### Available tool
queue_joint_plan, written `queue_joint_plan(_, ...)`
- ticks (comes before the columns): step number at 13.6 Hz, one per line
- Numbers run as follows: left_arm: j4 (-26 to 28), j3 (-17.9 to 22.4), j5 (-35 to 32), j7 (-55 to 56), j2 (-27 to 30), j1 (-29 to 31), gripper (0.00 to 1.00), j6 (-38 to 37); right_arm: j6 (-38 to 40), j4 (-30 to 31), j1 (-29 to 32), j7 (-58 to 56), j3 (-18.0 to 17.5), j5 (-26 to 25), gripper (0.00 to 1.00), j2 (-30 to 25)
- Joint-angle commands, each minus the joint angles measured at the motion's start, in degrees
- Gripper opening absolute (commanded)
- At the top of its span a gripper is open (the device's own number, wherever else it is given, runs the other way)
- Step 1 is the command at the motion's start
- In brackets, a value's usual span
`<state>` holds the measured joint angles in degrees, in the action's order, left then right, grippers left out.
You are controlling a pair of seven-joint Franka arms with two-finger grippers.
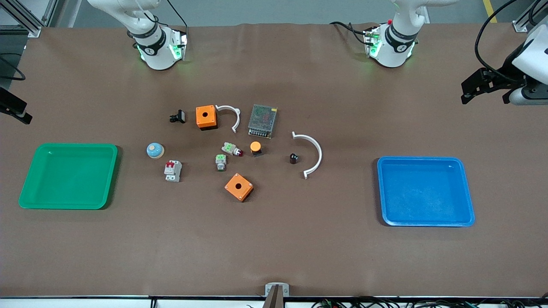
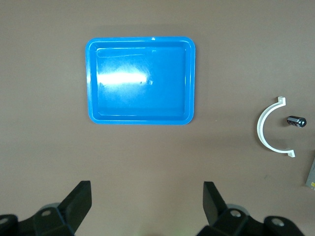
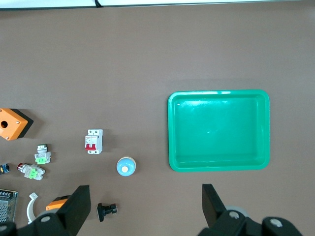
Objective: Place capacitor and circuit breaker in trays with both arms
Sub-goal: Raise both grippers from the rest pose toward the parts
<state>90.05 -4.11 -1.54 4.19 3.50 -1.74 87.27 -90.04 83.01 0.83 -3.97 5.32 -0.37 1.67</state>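
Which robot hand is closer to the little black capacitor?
Left. The left gripper, open, hangs high over the table near the blue tray, with the capacitor in its view. The right gripper, open, is up near the green tray, toward the right arm's end.

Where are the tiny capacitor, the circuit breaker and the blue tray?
capacitor (image 1: 293, 158): front view, middle of its black body.
circuit breaker (image 1: 172, 171): front view, middle of its grey block.
blue tray (image 1: 468, 201): front view, its rim.

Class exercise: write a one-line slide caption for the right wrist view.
Open right gripper high over the table, circuit breaker lying beside the empty green tray.
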Motion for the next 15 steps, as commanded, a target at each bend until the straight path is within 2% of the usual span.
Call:
queue_joint_plan(1, -1.5, 0.0, 0.1, -0.5, -0.9, -0.2, 1.00, -0.2, 0.5, -1.4, -0.1, 0.3, 0.0, 0.0, 1.00, 0.5)
queue_joint_plan(7, -2.2, -0.2, 0.7, 0.3, -3.5, -0.9, 1.00, -0.2, 0.5, -1.3, -0.9, 0.3, 0.0, 0.2, 1.00, 0.7)
queue_joint_plan(12, -2.2, -1.2, 0.7, 0.6, -4.0, -2.3, 1.00, 0.0, 0.7, -1.2, -3.6, 0.9, 0.0, 0.1, 1.00, 3.9)
queue_joint_plan(15, -2.4, -1.3, 0.5, 3.8, -6.3, -4.1, 1.00, 0.1, 0.7, -1.2, -4.3, 0.9, 0.0, 0.1, 1.00, 4.9)
